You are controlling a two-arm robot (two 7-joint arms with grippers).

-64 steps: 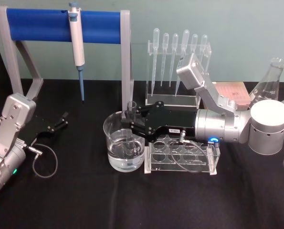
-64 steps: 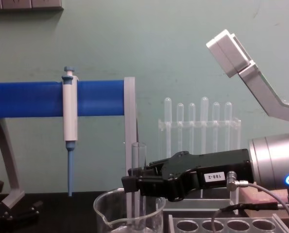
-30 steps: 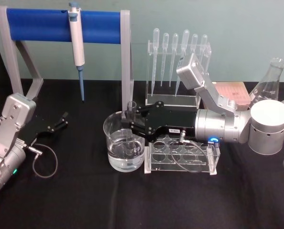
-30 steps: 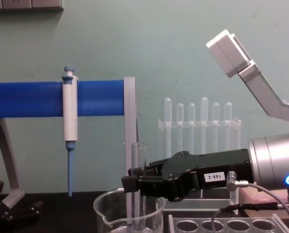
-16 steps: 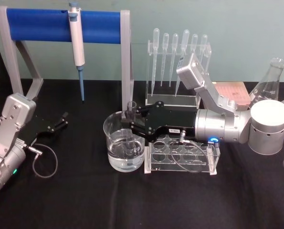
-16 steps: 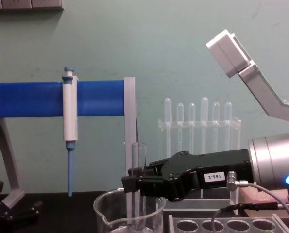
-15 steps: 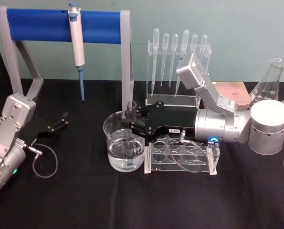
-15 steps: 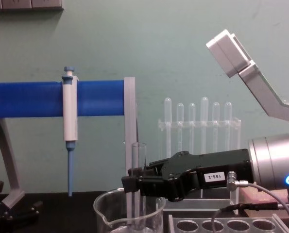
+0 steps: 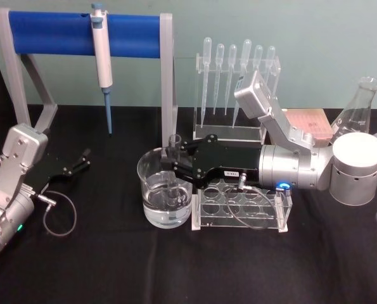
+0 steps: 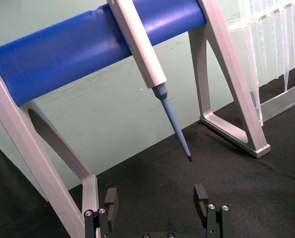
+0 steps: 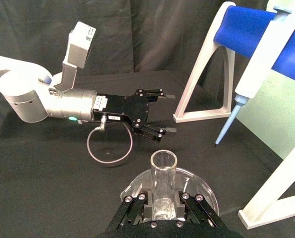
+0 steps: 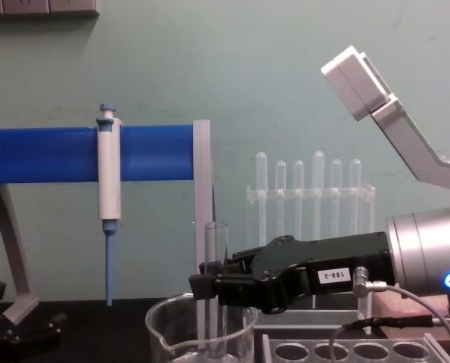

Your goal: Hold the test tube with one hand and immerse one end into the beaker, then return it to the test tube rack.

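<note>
Long clear glass test tube (image 12: 217,243) stands upright, lower end down in the water of the wide clear glass beaker (image 9: 151,193), pinched by the black right gripper (image 9: 170,159). Immersion looks done. Return to the clear acrylic rack (image 9: 242,206) just beside is left. Left gripper (image 9: 80,161) parked well apart, fingers spread.

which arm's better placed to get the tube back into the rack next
Right. The right gripper is shut on the test tube, upright with its lower end in the beaker, and the rack sits just beside the beaker. The left gripper lies open, far to the left.
</note>
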